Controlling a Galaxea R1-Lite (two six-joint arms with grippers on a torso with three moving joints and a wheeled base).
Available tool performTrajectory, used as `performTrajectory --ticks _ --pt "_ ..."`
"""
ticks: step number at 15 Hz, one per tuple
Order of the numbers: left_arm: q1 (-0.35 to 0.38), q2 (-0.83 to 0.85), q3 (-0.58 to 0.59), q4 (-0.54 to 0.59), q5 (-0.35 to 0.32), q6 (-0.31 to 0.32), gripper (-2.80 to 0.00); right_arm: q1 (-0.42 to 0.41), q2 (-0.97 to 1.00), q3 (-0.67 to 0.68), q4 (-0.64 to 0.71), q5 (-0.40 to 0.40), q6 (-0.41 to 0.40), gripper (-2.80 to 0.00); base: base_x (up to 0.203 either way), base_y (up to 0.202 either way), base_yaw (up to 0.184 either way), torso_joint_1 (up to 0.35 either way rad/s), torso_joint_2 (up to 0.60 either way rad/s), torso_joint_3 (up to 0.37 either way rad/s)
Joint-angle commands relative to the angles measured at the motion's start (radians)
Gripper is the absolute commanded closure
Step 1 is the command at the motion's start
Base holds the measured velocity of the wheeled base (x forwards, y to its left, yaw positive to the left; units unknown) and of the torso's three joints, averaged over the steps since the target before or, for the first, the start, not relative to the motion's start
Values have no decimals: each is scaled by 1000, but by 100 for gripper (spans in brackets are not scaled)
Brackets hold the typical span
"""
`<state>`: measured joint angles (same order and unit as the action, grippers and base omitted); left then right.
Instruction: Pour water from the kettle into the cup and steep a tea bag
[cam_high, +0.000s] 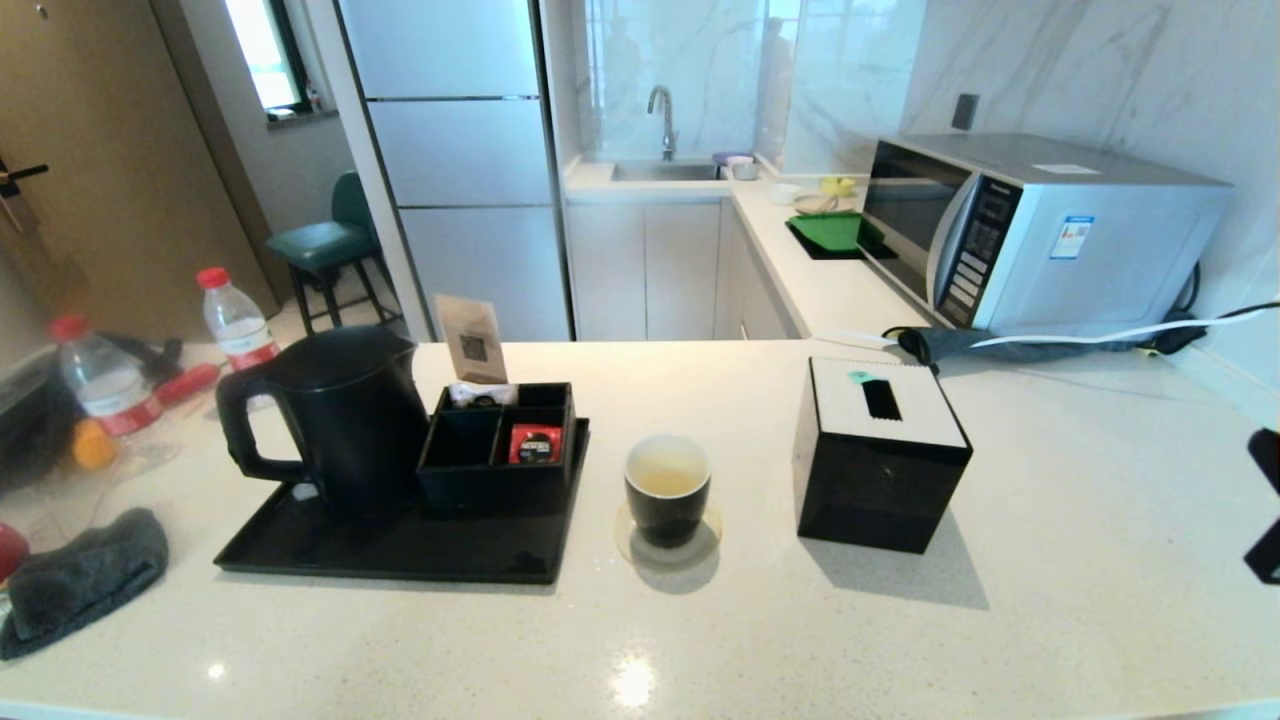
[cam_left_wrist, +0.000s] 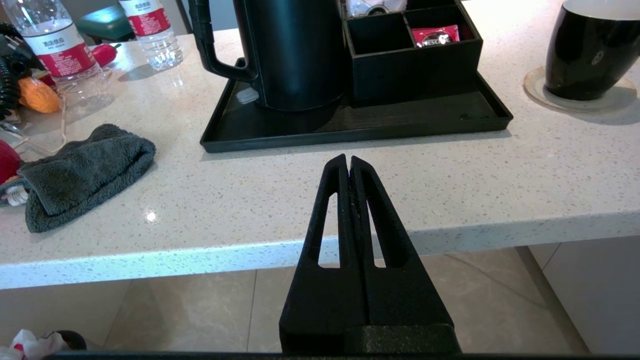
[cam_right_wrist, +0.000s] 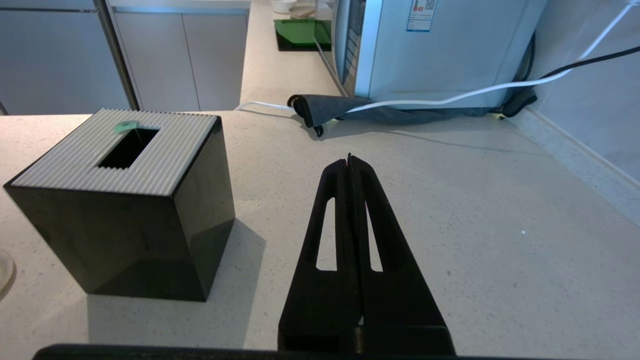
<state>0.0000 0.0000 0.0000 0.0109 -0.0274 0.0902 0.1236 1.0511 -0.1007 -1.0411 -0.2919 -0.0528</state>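
The matte black kettle stands upright on a black tray at the left, its handle facing left. Right of the tray, the black cup sits on a round coaster and holds pale yellowish water. No tea bag pouch shows; a small green tag lies at the slot of the black box. My left gripper is shut and empty, at the counter's front edge before the tray. My right gripper is shut and empty, low over the counter right of the box.
A black cube box stands right of the cup. A divided black organiser on the tray holds a red sachet. Two red-capped bottles and a grey cloth lie at the left. A microwave and cables stand behind.
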Motion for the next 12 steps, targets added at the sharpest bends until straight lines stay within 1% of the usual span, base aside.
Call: performTrajectory --ticks 1,3,4,5,8,10,11,12 --pt "0 0 0 0 0 0 0 -5 -186 64 20 -3 -6 0 0 0 0 0 0 0" --pt "0 0 0 0 0 0 0 -22 -309 89 95 2 -11 0 0 0 0 0 0 0" --pt "0 0 0 0 0 0 0 -50 -362 94 149 7 -10 0 0 0 0 0 0 0" --pt "0 0 0 0 0 0 0 -75 -417 97 214 28 -8 0 0 0 0 0 0 0" --pt "0 0 0 0 1 0 0 -116 -594 100 397 175 -3 0 0 0 0 0 0 0" --pt "0 0 0 0 0 0 0 -143 -725 100 561 241 -21 0 0 0 0 0 0 0" --pt "0 0 0 0 0 0 0 -153 -781 101 679 270 -32 0 0 0 0 0 0 0" --pt "0 0 0 0 0 0 0 -153 -816 101 739 285 -35 0 0 0 0 0 0 0"
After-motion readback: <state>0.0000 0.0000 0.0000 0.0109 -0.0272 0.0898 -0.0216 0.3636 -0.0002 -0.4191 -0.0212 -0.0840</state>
